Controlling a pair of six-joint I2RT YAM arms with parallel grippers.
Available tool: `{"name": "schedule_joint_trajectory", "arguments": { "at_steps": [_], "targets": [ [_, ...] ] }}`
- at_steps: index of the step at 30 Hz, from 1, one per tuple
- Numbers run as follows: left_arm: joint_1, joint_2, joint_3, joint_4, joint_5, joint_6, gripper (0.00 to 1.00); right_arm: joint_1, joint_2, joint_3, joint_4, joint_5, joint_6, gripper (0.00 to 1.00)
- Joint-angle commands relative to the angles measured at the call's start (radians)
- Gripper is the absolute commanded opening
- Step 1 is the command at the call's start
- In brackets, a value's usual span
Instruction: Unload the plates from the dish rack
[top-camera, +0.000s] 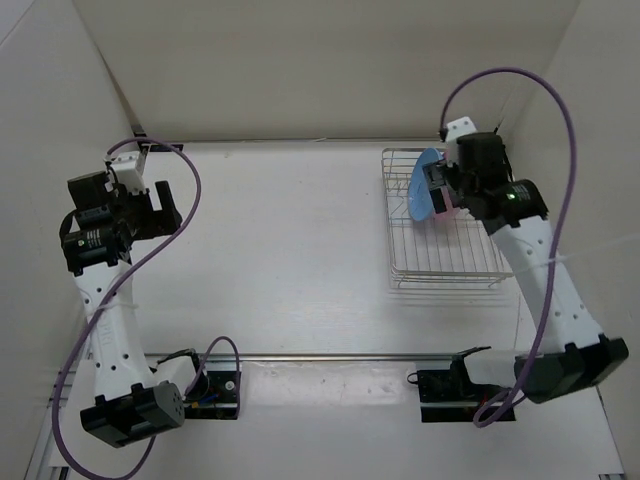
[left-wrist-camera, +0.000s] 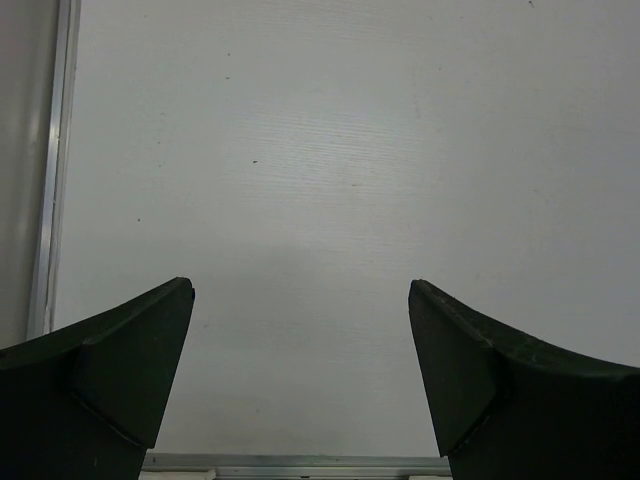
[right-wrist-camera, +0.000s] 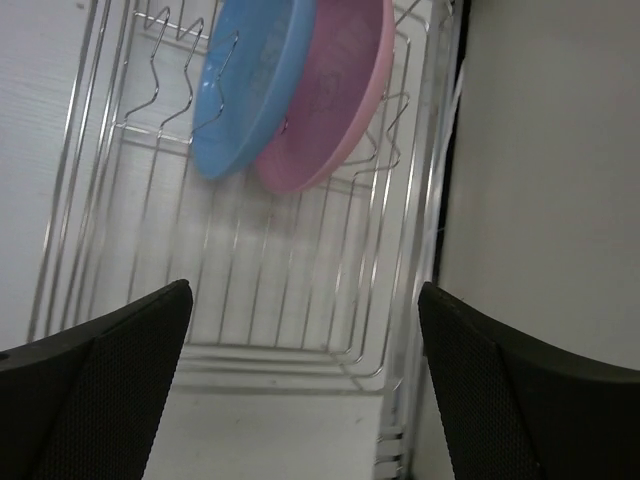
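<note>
- Two grippers are empty. The left gripper sits at the left of the top view, well apart from the rack, fingers spread wide with only table between them.
- Centre-left of the top view is likely the best place to set plates down.
- At the upper right, the rack holds both plates on edge at its far end. The blue plate is left of the pink plate, and they lean together between the wire dividers.
- The right gripper hovers over the rack just short of the plates, jaws released.
- To do this step well, I would centre on one rim only and close on its top edge. Then lift straight up clear of the dividers before swinging left, or the second plate may drag along.
</note>
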Motion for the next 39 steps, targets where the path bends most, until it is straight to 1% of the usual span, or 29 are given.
{"name": "schedule_joint_trajectory", "arguments": {
  "at_steps": [1, 2, 3, 5, 7, 8, 11, 12, 14, 16, 19, 22, 24, 26, 27, 28, 29, 31, 32, 33, 34, 36, 39],
  "targets": [
    [-0.003, -0.047, -0.030, 0.003, -0.050, 0.012, 1.00, 0.087, 0.088, 0.043, 0.175, 0.255, -0.165, 0.95],
    [-0.003, -0.056, -0.039, 0.016, -0.060, 0.012, 1.00, 0.099, 0.105, 0.028, 0.239, 0.307, -0.189, 0.95],
    [-0.003, -0.065, -0.054, 0.026, -0.071, 0.012, 1.00, 0.110, 0.140, 0.018, 0.274, 0.326, -0.211, 0.95],
    [-0.003, -0.065, -0.067, 0.026, -0.091, 0.012, 1.00, 0.121, 0.199, 0.018, 0.366, 0.352, -0.254, 0.92],
    [-0.003, -0.076, -0.090, 0.036, -0.091, 0.021, 1.00, 0.112, 0.251, 0.041, 0.405, 0.382, -0.265, 0.85],
    [-0.003, -0.085, -0.109, 0.048, -0.091, 0.021, 1.00, 0.101, 0.309, 0.056, 0.416, 0.395, -0.265, 0.85],
    [-0.003, -0.094, -0.133, 0.074, -0.111, 0.021, 1.00, 0.101, 0.421, 0.147, 0.416, 0.395, -0.252, 0.67],
    [-0.003, -0.094, -0.142, 0.074, -0.120, 0.021, 1.00, 0.101, 0.447, 0.147, 0.416, 0.407, -0.252, 0.63],
    [-0.003, -0.094, -0.142, 0.085, -0.132, 0.032, 1.00, 0.101, 0.516, 0.194, 0.407, 0.416, -0.252, 0.63],
    [-0.003, -0.094, -0.151, 0.085, -0.142, 0.032, 1.00, 0.092, 0.570, 0.222, 0.416, 0.442, -0.252, 0.61],
    [-0.003, -0.105, -0.163, 0.085, -0.142, 0.041, 1.00, 0.083, 0.614, 0.231, 0.425, 0.452, -0.252, 0.59],
    [-0.003, -0.116, -0.192, 0.106, -0.151, 0.041, 1.00, 0.083, 0.627, 0.231, 0.434, 0.452, -0.262, 0.59],
    [-0.003, -0.126, -0.205, 0.115, -0.151, 0.041, 1.00, 0.073, 0.636, 0.231, 0.445, 0.467, -0.262, 0.56],
    [-0.003, -0.126, -0.215, 0.115, -0.151, 0.041, 1.00, 0.073, 0.636, 0.231, 0.445, 0.478, -0.262, 0.56],
    [-0.003, -0.126, -0.215, 0.115, -0.151, 0.041, 1.00, 0.073, 0.636, 0.221, 0.445, 0.478, -0.262, 0.52],
    [-0.003, -0.126, -0.216, 0.126, -0.151, 0.041, 1.00, 0.064, 0.636, 0.221, 0.457, 0.478, -0.262, 0.51],
    [-0.003, -0.126, -0.216, 0.126, -0.151, 0.041, 1.00, 0.064, 0.636, 0.210, 0.457, 0.488, -0.262, 0.44],
    [-0.003, -0.117, -0.225, 0.135, -0.151, 0.041, 1.00, 0.064, 0.636, 0.199, 0.457, 0.498, -0.262, 0.42],
    [-0.003, -0.117, -0.225, 0.135, -0.151, 0.041, 1.00, 0.064, 0.647, 0.190, 0.468, 0.508, -0.271, 0.35],
    [-0.003, -0.117, -0.225, 0.135, -0.151, 0.041, 1.00, 0.064, 0.647, 0.190, 0.468, 0.508, -0.271, 0.31],
    [-0.003, -0.117, -0.225, 0.135, -0.151, 0.041, 1.00, 0.064, 0.647, 0.190, 0.468, 0.517, -0.271, 0.25],
    [-0.003, -0.117, -0.225, 0.135, -0.151, 0.041, 1.00, 0.064, 0.658, 0.190, 0.468, 0.527, -0.271, 0.22],
    [-0.003, -0.117, -0.234, 0.145, -0.151, 0.041, 1.00, 0.064, 0.658, 0.190, 0.477, 0.553, -0.271, 0.07]
  ]
}}
